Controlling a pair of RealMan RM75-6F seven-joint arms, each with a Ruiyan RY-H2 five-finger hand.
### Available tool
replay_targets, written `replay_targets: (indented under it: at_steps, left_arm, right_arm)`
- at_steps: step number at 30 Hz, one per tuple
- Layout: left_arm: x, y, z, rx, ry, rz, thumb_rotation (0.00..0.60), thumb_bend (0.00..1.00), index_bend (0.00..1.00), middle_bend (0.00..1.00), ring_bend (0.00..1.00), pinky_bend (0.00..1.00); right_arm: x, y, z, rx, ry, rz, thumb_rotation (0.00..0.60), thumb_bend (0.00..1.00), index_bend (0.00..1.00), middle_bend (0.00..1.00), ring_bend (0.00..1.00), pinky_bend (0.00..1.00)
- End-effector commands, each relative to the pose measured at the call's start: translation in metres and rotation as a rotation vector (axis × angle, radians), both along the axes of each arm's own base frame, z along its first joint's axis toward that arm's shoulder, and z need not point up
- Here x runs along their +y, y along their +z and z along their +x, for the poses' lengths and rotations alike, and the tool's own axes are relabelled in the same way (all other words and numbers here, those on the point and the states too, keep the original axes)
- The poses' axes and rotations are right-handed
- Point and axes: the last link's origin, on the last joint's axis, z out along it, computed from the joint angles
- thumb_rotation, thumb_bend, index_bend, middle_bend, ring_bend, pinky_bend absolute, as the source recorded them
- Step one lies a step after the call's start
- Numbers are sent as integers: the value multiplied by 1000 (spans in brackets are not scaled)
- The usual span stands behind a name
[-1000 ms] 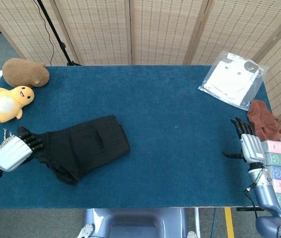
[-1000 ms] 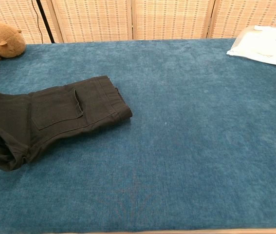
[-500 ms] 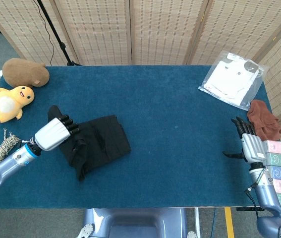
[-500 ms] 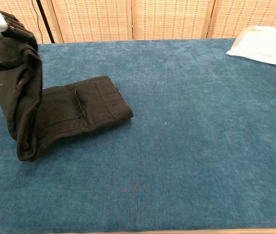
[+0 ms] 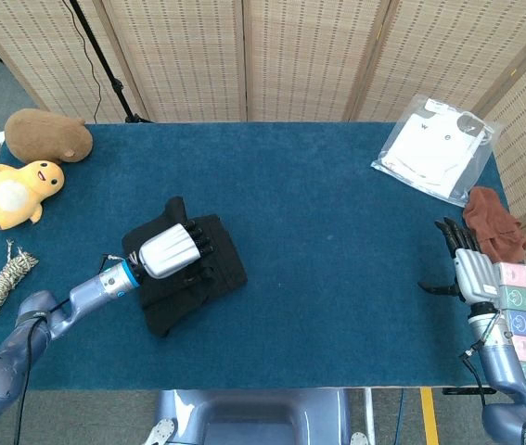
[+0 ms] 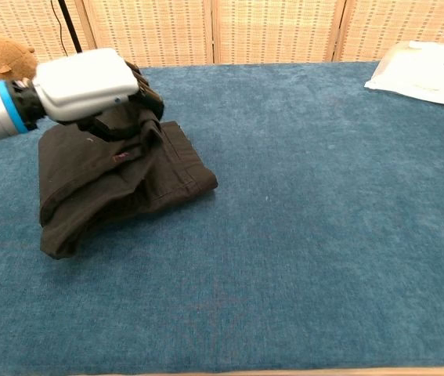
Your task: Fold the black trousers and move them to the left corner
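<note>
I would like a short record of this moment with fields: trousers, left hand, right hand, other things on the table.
trousers: black trousers folded into a thick bundle, left of the table's middle
left hand: left hand holds the trouser end over the bundle
right hand: right hand at the right edge, holding nothing, fingers apart
other things: brown plush, yellow plush, rope, bagged white garment, brown cloth

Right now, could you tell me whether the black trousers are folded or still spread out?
Folded: the black trousers lie doubled into a compact stack, with the left hand holding the top layer.
</note>
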Motion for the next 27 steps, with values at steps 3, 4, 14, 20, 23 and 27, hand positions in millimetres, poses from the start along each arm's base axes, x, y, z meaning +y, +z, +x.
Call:
replay_targets:
  at_steps: [3,4,14,20,23,27]
  left_arm:
    - [4,-23,15,36,-14,-13,600,608,821,629,544,475]
    - [4,-25,16,40,-15,-13,600,607,821,629,544,475]
    - [5,-53,27,75,11,-15,600,589,695,501,483,469]
    - [6,-62,30,81,40,-17,600,520,164,76,190,296]
    - [6,-63,34,41,56,-17,600,493,11,0,103,252]
    - [7,-60,41,-26,72,-16,600,422,0,0,57,241]
  right_arm:
    - [0,1,0,-5,0,-2,600,0,0,0,0,11]
    - [0,2,0,-5,0,-2,600,0,0,0,0,11]
    - [1,4,0,-13,0,-7,600,0,0,0,0,11]
    - [0,5,0,-17,0,-6,600,0,0,0,0,11]
    - [0,5,-1,-19,0,-6,600,0,0,0,0,11]
    - [0,6,-1,-21,2,-10,600,0,0,0,0,11]
